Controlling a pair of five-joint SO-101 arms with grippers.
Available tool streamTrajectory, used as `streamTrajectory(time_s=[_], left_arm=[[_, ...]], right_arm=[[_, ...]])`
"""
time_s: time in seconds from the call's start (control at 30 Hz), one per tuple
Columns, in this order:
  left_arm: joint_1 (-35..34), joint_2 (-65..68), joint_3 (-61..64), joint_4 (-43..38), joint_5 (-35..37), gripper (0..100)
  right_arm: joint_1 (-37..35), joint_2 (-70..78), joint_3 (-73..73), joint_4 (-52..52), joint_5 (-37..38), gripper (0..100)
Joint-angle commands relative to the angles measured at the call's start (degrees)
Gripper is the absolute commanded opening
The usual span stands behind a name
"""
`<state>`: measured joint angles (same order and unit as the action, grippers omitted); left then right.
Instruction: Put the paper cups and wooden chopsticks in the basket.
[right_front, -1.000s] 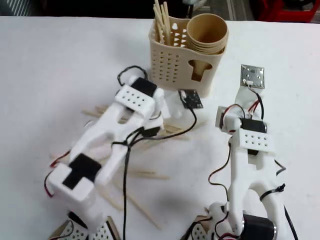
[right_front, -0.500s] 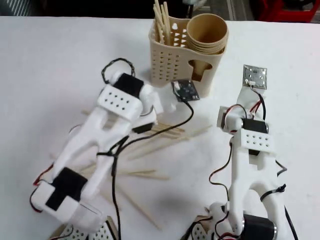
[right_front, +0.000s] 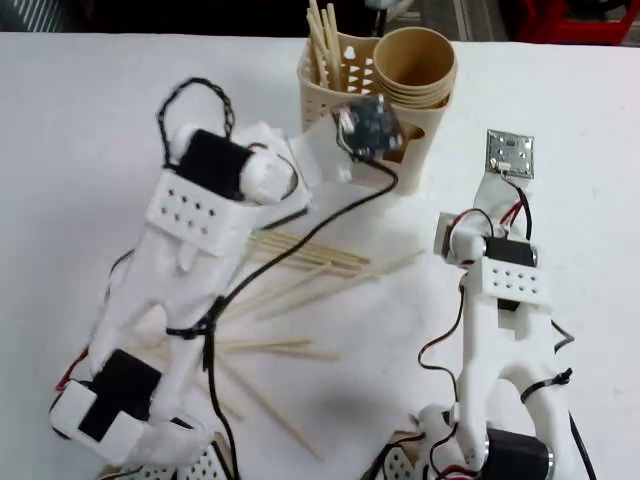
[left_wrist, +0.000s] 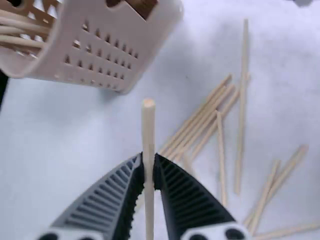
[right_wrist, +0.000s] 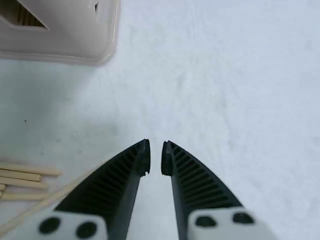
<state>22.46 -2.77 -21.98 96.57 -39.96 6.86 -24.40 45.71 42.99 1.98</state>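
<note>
Left pincer (left_wrist: 148, 162) is clamped on one chopstick (left_wrist: 148, 122), with its tip pointing at the basket (left_wrist: 105, 60) close by. A bunch of loose chopsticks (left_wrist: 205, 125) lies scattered on the table (left_wrist: 60, 150) next to it. The cups (right_front: 415, 60) sit stacked in the basket with the binned chopsticks (right_front: 325, 40) beside them. Right pincer (right_wrist: 155, 157) is just a crack open, gripping nothing, low over the table near the basket.
</note>
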Motion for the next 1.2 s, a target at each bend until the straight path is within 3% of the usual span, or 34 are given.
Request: streamTrajectory(time_s=[0.0, 0.17, 0.37, 0.53, 0.7, 0.93, 1.17], left_arm=[[1.9, -2.9, -12.7, -2.6, 3.7, 2], [3.2, -2.8, -18.5, -12.1, 8.3, 2], [3.1, -1.5, -17.4, -33.0, 13.5, 2], [3.1, 3.0, -16.2, -50.5, 14.0, 2], [3.0, 8.7, -16.7, -60.0, 14.2, 2], [2.0, 13.6, -16.2, -62.0, 23.6, 2], [-1.5, 17.5, -16.4, -54.9, 29.6, 4]], right_arm=[[0.7, -0.5, -0.6, -0.7, -0.4, 5.3], [0.6, -0.5, -0.6, -0.7, -0.4, 5.3], [0.4, -0.5, -0.6, -0.7, -0.4, 5.3], [0.4, -0.5, -0.6, -0.7, -0.3, 5.3], [0.4, -0.4, -0.6, -0.7, -0.3, 5.3], [0.3, -0.5, -0.6, -0.7, -0.1, 5.3], [0.3, -0.4, -0.6, -1.5, -0.1, 5.3]])
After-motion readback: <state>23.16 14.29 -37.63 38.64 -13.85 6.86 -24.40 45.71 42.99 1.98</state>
